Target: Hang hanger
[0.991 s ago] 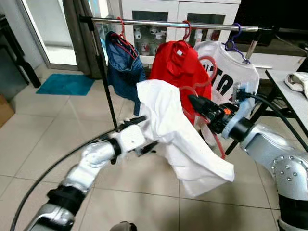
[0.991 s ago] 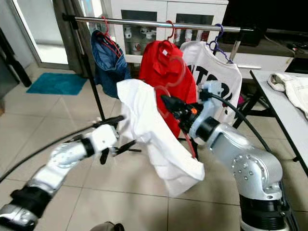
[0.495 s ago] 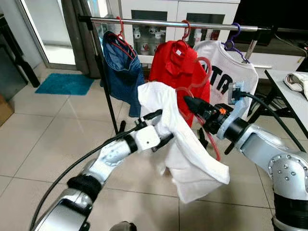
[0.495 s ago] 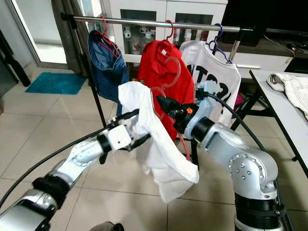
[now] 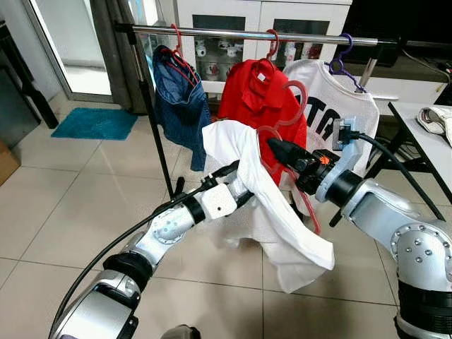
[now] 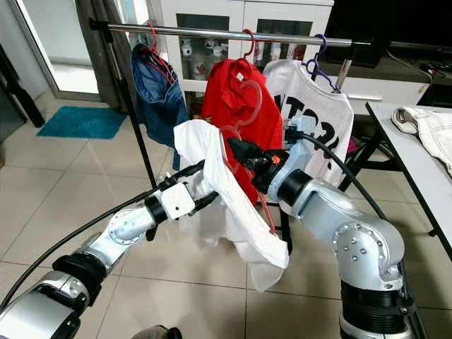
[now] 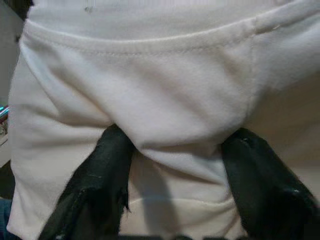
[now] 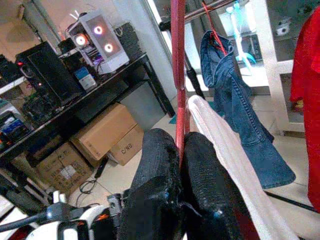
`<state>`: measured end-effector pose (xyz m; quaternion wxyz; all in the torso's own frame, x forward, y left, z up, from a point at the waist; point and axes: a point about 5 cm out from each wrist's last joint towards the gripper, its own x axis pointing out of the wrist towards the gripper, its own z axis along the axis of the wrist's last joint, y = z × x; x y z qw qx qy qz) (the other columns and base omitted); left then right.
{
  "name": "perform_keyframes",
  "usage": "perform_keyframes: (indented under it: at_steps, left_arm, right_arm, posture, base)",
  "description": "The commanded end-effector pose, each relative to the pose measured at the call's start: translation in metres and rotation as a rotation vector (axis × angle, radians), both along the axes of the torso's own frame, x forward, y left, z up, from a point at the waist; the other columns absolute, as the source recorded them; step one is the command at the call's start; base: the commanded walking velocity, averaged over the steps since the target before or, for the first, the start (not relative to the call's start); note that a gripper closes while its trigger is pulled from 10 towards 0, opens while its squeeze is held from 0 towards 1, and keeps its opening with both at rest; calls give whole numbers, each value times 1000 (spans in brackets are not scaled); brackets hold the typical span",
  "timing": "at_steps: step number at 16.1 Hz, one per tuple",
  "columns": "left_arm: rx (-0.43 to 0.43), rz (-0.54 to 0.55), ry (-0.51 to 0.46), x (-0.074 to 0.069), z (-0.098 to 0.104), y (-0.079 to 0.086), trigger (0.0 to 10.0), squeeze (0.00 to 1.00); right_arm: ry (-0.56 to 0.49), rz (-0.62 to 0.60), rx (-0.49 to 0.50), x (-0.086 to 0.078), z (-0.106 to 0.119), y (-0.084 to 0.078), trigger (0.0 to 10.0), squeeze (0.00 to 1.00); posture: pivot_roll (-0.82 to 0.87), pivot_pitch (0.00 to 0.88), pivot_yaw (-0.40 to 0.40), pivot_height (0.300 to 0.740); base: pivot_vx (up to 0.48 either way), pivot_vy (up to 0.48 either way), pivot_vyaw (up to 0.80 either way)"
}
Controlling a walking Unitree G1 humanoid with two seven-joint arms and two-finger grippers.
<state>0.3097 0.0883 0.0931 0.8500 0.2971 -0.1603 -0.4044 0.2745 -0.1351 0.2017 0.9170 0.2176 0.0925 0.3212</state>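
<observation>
Hanger (image 8: 178, 75) pinched in right claw (image 8: 181, 145), seemingly upright.

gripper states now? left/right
Left gripper: open, fingers pressed into the white shirt.
Right gripper: shut on the red hanger.

Pale floor tiles (image 5: 63, 191) underfoot, a teal mat (image 5: 95, 123) by the bright glass door (image 5: 70, 42), white cabinet (image 5: 247, 28) behind, grey table (image 5: 427, 138) on the right.
</observation>
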Motion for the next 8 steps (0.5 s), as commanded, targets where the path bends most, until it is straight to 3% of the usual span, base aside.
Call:
perform_keyframes:
  at_steps: [1, 5, 8]
  left_arm:
    - [13, -14, 5, -3, -3, 6, 0, 0]
    - [3, 16, -37, -10, -3, 27, 0, 0]
    - [7, 17, -40, -9, -1, 31, 0, 0]
  right_arm:
    - [-72, -3, 14, 0, 16, -1, 10000, 0]
    - [-66, -17, 4, 1, 13, -3, 10000, 0]
    - [-65, -19, 3, 3, 13, -4, 10000, 0]
  posture:
    - [-180, 0, 41, 740]
    - [-168, 0, 33, 740]
    - [-162, 0, 29, 740]
  base:
    - [0, 0, 0]
    - [0, 0, 0]
    - [0, 0, 0]
